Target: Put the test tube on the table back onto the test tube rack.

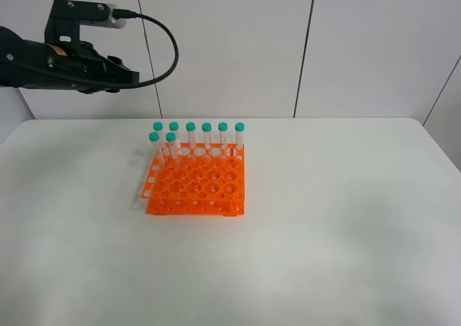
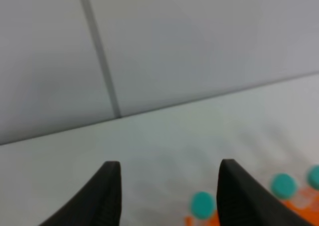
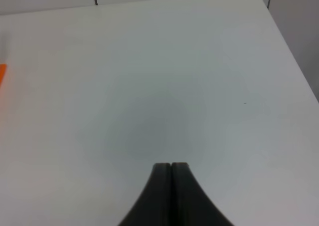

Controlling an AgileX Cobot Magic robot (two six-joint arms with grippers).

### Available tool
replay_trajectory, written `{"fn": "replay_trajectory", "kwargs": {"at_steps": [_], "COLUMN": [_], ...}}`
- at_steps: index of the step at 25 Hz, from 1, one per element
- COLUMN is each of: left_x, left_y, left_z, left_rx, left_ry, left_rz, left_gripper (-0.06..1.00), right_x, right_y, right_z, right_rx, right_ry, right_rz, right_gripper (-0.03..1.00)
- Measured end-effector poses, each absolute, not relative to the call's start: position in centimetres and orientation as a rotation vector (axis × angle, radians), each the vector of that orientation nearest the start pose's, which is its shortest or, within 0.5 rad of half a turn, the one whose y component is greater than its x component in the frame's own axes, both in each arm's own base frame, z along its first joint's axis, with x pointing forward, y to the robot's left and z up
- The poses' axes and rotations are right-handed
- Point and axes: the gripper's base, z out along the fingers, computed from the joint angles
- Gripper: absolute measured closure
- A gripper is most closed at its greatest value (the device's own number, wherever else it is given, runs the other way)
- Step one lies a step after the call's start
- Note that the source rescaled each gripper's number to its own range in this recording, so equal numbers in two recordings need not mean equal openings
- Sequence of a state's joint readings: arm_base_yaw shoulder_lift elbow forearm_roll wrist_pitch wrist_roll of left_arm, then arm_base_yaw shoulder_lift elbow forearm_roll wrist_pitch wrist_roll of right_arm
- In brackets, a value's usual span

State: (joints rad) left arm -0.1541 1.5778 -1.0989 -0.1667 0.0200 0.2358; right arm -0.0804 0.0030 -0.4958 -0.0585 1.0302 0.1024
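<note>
The left gripper (image 2: 169, 186) hangs with jaws wide apart and empty, above and behind the orange rack (image 1: 196, 183), where all eight green-capped tubes (image 1: 171, 147) stand; none lies on the table (image 1: 324, 232). The right gripper (image 3: 171, 167) is pressed shut, holding nothing. Dropping carelessly, the left jaws might knock the caps well below and to the right of them; no writing is readable.

High view faces counter (image 1: 324, 232) and rack (image 1: 196, 186) from front. Left wrist view looks past its tool (image 2: 167, 186) at rack caps, shared with high view. Right wrist view: high above bare counter beyond its tool (image 3: 171, 166).
</note>
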Motion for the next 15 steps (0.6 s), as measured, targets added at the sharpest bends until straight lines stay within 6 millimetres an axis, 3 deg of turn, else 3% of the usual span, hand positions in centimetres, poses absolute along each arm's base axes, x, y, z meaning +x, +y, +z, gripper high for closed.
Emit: {"fn": "replay_trajectory", "kwargs": {"at_steps": [6, 15], "left_x": [35.7, 35.6], "left_y": [-2.6, -0.9], "left_z": [30.0, 29.5], "left_rx": [0.149, 0.097], "left_ry": [1.972, 2.022], "left_rz": [-0.005, 0.016], "left_gripper": [0.22, 0.22], "right_x": [-0.3, -0.3], "right_y": [-0.4, -0.4], "right_z": [27.9, 27.9], "right_rx": [0.186, 0.186], "right_ry": [2.012, 2.012], "right_rz": [-0.056, -0.056], "right_gripper": [0.97, 0.97]}}
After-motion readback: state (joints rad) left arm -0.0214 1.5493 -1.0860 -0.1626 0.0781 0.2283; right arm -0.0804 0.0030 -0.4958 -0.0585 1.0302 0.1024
